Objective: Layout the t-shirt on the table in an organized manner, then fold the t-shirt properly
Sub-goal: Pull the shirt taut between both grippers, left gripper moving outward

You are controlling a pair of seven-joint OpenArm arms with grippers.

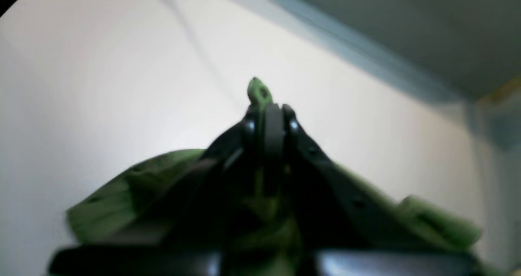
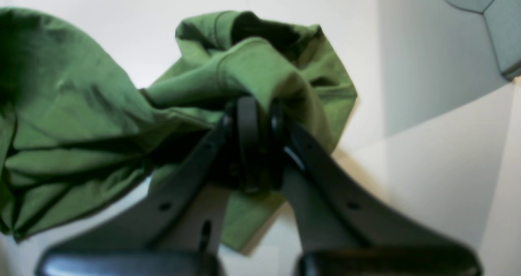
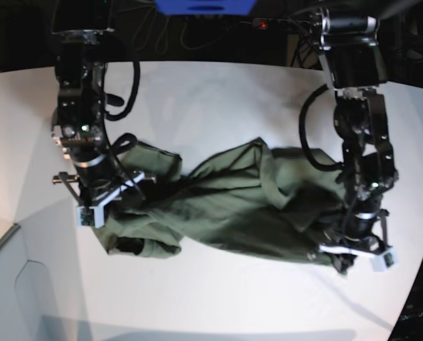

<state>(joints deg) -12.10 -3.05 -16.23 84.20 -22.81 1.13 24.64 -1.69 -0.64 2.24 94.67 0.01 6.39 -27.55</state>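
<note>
Base view shows you the plain olive-green cotton t-shirt (image 3: 232,206) bunched in a rumpled band across the smooth white tabletop (image 3: 211,99), its long axis running side to side between your two arms. Your left gripper (image 1: 272,114) has its jaws pressed together on a small tuft of fabric at one end; your right gripper (image 2: 252,117) pinches a hemmed fold at the other. Holding opposite ends likely lets you pull the shirt taut and spread it flat. You cannot yet tell which way the collar points.
</note>
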